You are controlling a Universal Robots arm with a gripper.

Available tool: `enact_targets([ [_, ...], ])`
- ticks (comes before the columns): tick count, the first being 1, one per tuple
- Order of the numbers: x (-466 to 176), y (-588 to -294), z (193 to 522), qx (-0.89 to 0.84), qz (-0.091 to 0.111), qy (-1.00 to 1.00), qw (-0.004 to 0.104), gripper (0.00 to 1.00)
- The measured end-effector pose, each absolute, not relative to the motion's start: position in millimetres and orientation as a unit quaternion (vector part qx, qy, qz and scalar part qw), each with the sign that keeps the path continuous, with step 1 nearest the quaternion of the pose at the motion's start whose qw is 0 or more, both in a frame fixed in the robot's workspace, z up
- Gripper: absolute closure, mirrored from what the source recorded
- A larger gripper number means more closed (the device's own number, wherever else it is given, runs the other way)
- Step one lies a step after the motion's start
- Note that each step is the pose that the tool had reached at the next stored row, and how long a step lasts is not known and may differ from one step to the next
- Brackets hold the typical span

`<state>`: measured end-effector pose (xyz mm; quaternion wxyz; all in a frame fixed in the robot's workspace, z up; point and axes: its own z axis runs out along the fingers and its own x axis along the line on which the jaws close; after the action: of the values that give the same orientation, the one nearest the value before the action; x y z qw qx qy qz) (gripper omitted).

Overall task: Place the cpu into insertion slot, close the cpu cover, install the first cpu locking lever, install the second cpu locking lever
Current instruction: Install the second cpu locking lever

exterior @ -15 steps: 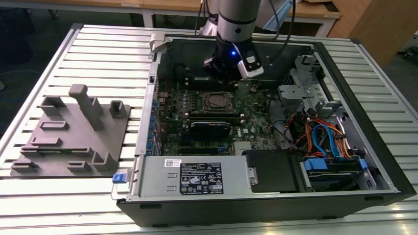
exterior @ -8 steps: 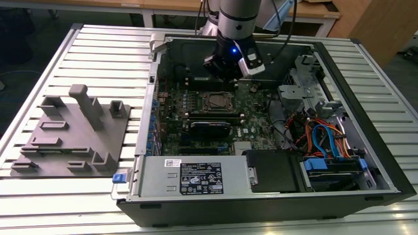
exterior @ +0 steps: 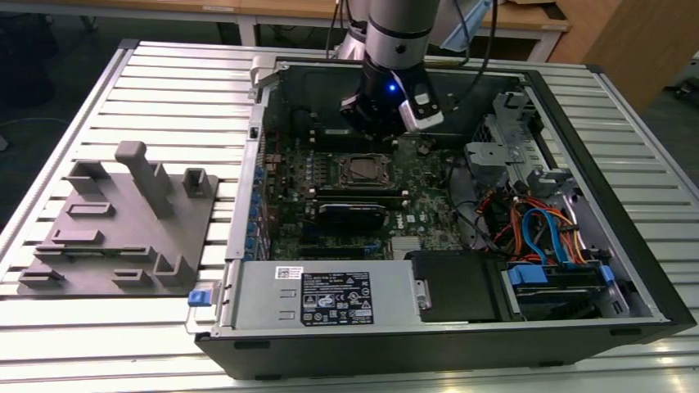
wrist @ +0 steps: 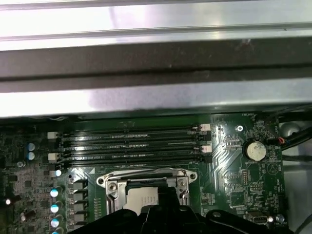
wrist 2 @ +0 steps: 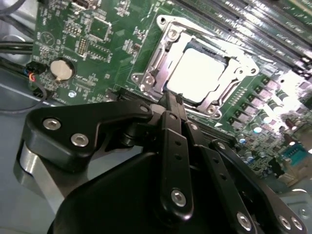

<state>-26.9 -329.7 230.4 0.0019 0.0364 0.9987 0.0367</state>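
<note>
Second wrist view: gripper (wrist 2: 171, 100) overlaps cpu cover (wrist 2: 161, 63) edge.

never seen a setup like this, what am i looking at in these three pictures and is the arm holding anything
This is a robot arm working inside an open desktop computer case that lies on a slatted metal table. The exterior view comes from a camera off the arm. The two wrist views come from cameras riding near the arm's wrist, looking past its black gripper at the green motherboard. The square silvery frame is the cpu cover, lying over the insertion slot, with the pale cpu visible through its window. The gripper's fingers look pressed together with nothing between them, close to the socket's edge. A grey fixture plate sits beside the case.
</note>
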Motion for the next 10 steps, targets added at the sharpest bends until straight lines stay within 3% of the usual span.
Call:
enact_targets([
  [2, -26.8, -330.7, 230.3, 0.037, 0.037, 0.999, -0.003, 0.9],
  [10, -26.9, -338.4, 229.9, 0.03, 0.037, 0.999, -0.003, 0.9],
])
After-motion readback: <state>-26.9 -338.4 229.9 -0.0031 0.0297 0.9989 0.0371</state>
